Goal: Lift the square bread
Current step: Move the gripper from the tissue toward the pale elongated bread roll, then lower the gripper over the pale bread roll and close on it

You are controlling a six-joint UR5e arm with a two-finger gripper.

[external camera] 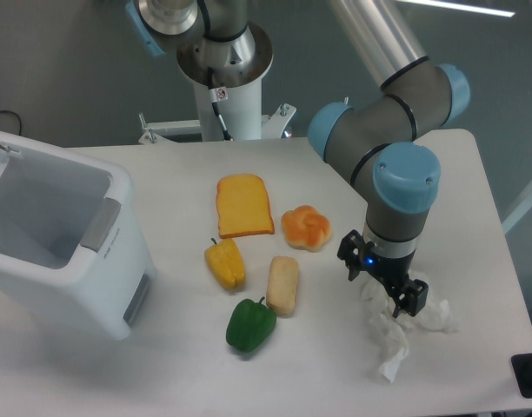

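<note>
Logging from my remote station: pale cream oblong square bread point(282, 285) lying on the white bench point(475, 191) — right of yellow pepper point(225, 264) and green pepper point(250, 325). Black two-finger gripper point(383, 285) hovers rightward over crumpled white paper point(396, 334) — its jaws are open.

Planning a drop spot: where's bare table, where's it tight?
Free: table right of the bun, and the front strip between white bin and green pepper. Crowded: toast, yellow pepper, square bread; crumpled paper under the gripper.
</note>
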